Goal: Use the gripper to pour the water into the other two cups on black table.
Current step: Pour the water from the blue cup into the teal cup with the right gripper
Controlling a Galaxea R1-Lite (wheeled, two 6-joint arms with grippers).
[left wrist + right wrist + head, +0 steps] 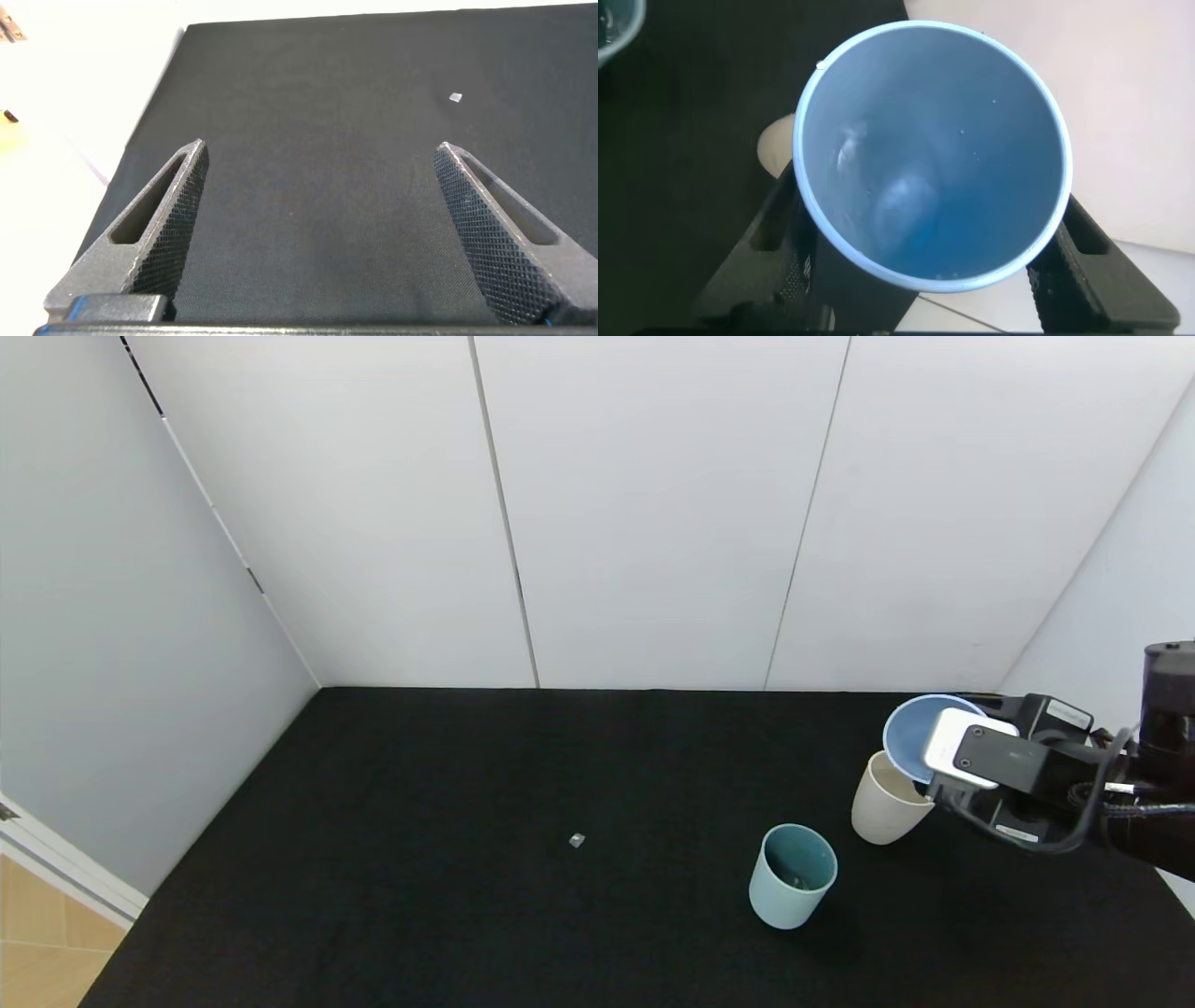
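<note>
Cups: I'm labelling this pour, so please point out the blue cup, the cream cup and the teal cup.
blue cup (913, 735), head view, on its tilted inside wall.
cream cup (882, 812), head view, on its outer side wall.
teal cup (784, 894), head view, on its outer side wall.

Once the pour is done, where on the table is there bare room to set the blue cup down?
The black table lies bare left of the teal cup, save a tiny grey speck. The right side is crowded: right gripper tilts the blue cup over the cream cup.

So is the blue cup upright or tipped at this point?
Tipped. The blue cup, held by the right gripper, leans mouth-first over the cream cup.
</note>
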